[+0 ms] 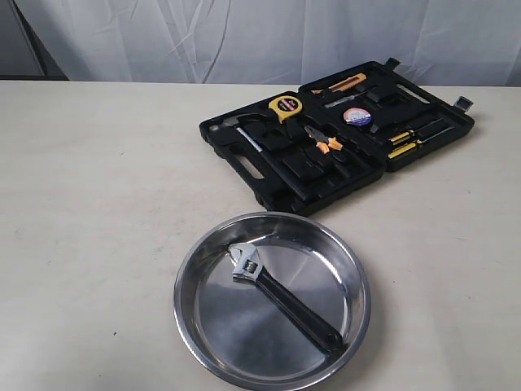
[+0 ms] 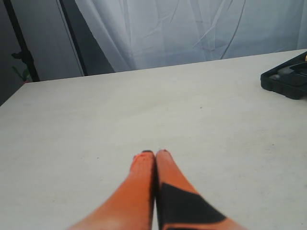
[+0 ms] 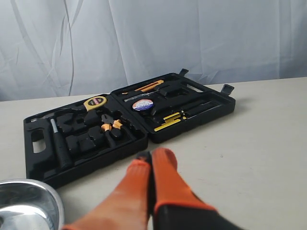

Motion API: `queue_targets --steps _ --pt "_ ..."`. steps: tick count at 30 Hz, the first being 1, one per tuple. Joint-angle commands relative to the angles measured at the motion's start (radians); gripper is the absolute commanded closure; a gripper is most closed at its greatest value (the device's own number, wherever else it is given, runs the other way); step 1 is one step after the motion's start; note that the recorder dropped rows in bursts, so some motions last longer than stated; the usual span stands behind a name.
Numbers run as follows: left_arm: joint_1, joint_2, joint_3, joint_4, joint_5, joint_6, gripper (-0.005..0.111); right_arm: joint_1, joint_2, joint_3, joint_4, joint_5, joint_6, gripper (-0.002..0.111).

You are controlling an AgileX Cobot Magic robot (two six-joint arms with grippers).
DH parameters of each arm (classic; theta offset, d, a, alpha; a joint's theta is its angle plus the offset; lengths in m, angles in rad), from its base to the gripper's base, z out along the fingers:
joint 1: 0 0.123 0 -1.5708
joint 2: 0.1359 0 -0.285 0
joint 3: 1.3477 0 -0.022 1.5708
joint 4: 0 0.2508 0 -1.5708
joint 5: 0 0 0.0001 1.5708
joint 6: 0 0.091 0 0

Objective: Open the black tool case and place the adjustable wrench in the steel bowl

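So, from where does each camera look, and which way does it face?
Exterior view: raised, looking down at the steel bowl holding the adjustable wrench, open black tool case behind; no arm shows.
Left wrist view: low, facing the table; shut left gripper.
Right wrist view: low, facing the case; shut right gripper.
All three show the case.

Pale table [image 1: 89,204] carries open black tool case [image 1: 269,183] and, nearer, steel bowl [image 1: 189,281].

Open desk [image 1: 89,204] on the left, obstacles centre and right
The whole left side lies bare and passable. The opened black tool case [image 1: 277,191] fills the back right, the steel bowl [image 1: 191,277] sits just in front of it, and only a narrow strip of desk separates them.
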Motion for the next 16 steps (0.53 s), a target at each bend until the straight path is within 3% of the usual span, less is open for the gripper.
queue_targets --steps 1,16 --pt "-0.009 -0.004 -0.002 0.005 -0.009 -0.004 0.106 -0.004 -0.007 0.005 -0.004 -0.013 -0.003 0.108" --pt "-0.009 -0.004 -0.002 0.005 -0.009 -0.004 0.106 -0.004 -0.007 0.005 -0.004 -0.006 -0.003 0.108"
